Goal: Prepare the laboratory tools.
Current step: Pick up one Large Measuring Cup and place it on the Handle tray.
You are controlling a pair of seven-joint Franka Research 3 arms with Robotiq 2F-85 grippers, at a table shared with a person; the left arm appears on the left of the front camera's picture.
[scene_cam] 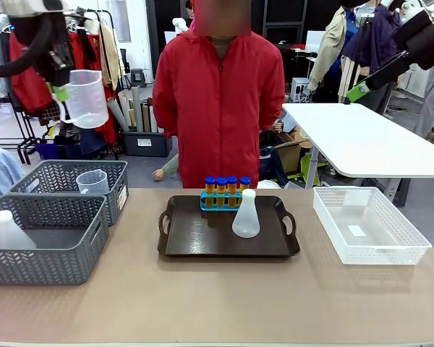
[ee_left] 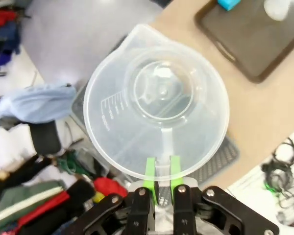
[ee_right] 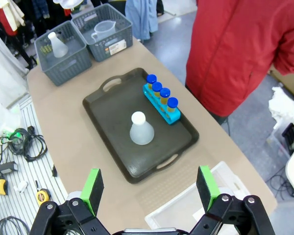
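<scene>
A robot lab: clothes racks [scene_cam: 79,43], folding table [scene_cam: 362,141], cables [ee_right: 19,144] underfoot.

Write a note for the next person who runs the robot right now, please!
Left pincer: shut on the measuring beaker handle, held high above the grey baskets.
Right pincer: open, holding nothing, above the table.
Done: tube rack with four tubes and one flask stand on the tray.
Left: probably set the beaker on the tray. Another beaker and flask sit in the baskets.
</scene>
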